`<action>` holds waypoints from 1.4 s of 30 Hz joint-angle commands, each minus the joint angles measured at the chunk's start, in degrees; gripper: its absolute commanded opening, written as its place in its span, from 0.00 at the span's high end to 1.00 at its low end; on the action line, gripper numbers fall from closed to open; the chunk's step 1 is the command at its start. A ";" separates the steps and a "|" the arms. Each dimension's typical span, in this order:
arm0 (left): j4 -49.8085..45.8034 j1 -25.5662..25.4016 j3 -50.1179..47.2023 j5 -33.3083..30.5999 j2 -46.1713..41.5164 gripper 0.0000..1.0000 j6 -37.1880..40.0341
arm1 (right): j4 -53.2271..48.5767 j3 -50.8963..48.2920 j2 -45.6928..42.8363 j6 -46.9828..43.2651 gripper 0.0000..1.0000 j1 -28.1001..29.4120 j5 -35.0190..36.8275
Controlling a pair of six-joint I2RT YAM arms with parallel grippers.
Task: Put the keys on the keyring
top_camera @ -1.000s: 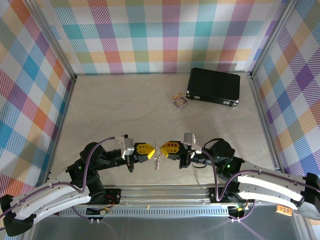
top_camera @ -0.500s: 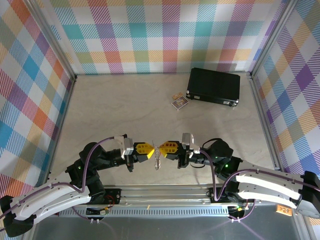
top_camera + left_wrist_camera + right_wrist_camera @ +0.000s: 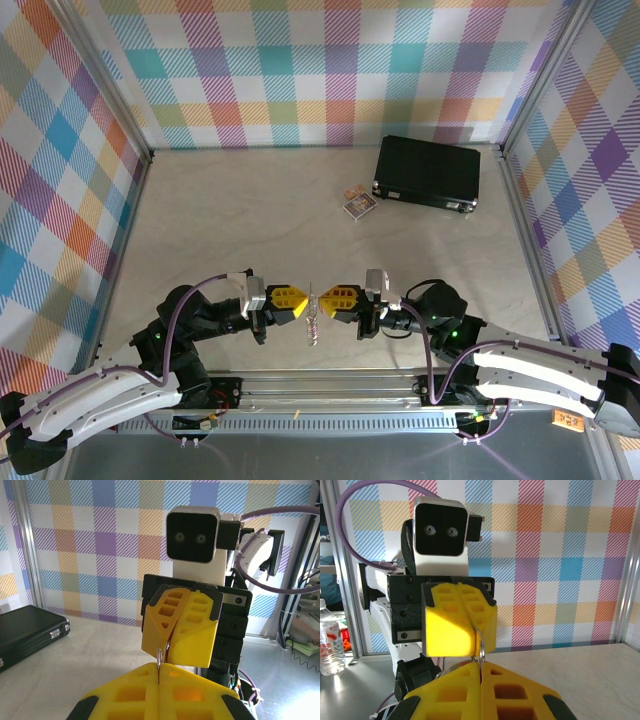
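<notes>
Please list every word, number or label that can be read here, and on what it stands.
Nothing can be read.
Print on the card packet beside the black case: too small.
The orange sticker on the right arm: too small.
Label on the water bottle: blurred.

Both arms, left arm (image 3: 100, 392) and right arm (image 3: 530, 375), had white shells on the long links and chunky black joints toward the wrists. Purple cable (image 3: 275, 588) looped along each. The left tool (image 3: 303, 303) and right tool (image 3: 326, 298) had bright yellow fingers (image 3: 190, 630) with rectangular pockets, set in black housings. Each wrist carried a white camera block (image 3: 193, 534) with a black face and two lenses. The right arm also had an orange sticker (image 3: 567, 420).
</notes>
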 commanded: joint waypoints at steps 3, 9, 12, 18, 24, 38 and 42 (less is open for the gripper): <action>3.43 0.24 -0.26 0.71 -0.88 1.00 -0.60 | 3.37 -0.38 0.12 1.11 1.00 0.22 0.74; 3.52 0.26 -0.20 0.67 -0.60 1.00 -0.61 | 4.29 -0.09 0.43 1.10 1.00 0.26 0.23; 3.61 0.25 -0.28 0.75 -0.55 1.00 -0.65 | 4.45 0.06 0.71 1.30 1.00 0.23 -0.24; 3.25 0.20 -0.38 0.31 -1.21 1.00 -0.59 | 5.96 -0.70 0.05 1.68 1.00 0.29 -0.69; 3.52 0.22 -0.38 0.60 -1.08 1.00 -0.63 | 6.51 -0.60 0.59 1.73 1.00 0.22 -1.00; 3.08 0.26 -0.03 0.84 -1.12 1.00 -0.60 | 7.46 -0.06 2.14 1.55 1.00 0.27 -0.95; 3.17 0.26 -0.03 1.04 -0.96 1.00 -0.61 | 7.84 0.09 2.69 1.75 1.00 0.28 -0.95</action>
